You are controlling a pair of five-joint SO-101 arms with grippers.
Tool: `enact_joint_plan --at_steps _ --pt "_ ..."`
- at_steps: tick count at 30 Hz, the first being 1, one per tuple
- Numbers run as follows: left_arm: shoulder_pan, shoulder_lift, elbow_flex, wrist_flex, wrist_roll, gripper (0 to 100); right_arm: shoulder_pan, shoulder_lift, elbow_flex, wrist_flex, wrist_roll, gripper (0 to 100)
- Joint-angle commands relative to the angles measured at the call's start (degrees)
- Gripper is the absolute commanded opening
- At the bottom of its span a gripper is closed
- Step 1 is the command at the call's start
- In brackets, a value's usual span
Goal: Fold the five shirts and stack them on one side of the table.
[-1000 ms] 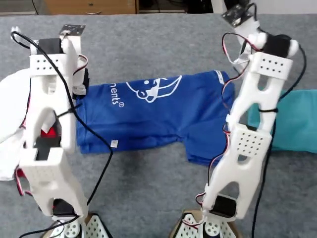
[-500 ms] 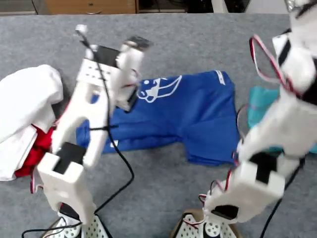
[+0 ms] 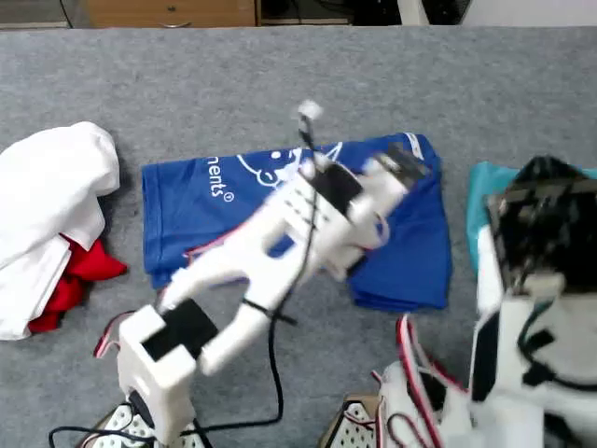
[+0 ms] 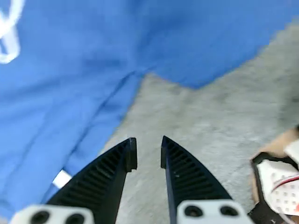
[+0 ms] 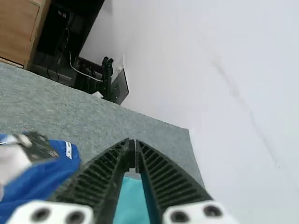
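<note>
One blue shirt (image 3: 201, 201) lies flat on the desk (image 3: 280, 84), half hidden by the left arm (image 3: 280, 233). Left tool (image 4: 148, 154), a little spread, hangs over its edge. Right tool (image 5: 135, 149) is pressed together. White shirt (image 3: 47, 196), red shirt (image 3: 79, 275) and teal shirt (image 3: 480, 196) lie beside it.

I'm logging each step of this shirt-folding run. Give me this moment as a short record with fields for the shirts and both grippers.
blue shirt: partly folded, flat mid-table, print up
white shirt: crumpled heap at the left side, lying over the red shirt
teal shirt: at the right side, partly hidden
left gripper: open, empty, low over bare table beside the blue shirt's edge
right gripper: shut, empty, raised, pointing toward the wall
folded stack: none yet
</note>
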Motion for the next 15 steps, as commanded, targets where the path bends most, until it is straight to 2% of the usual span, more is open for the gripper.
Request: enact_joint_plan --at_steps 1,4,10,15 --pt "5.19 -2.95 0.7 -4.13 0.18 13 -0.92 -2.15 1.36 0.53 -0.62 3.0" --pt "8.79 -2.95 2.73 -6.68 0.53 20 -0.92 -2.51 1.27 0.53 -0.62 3.0" --pt "14.15 -1.01 6.24 -13.27 0.09 21 -0.75 -2.51 1.45 0.7 -0.62 3.0" --pt "14.07 6.46 -0.97 -13.98 0.09 22 -0.75 -2.51 1.71 0.79 -0.62 3.0"
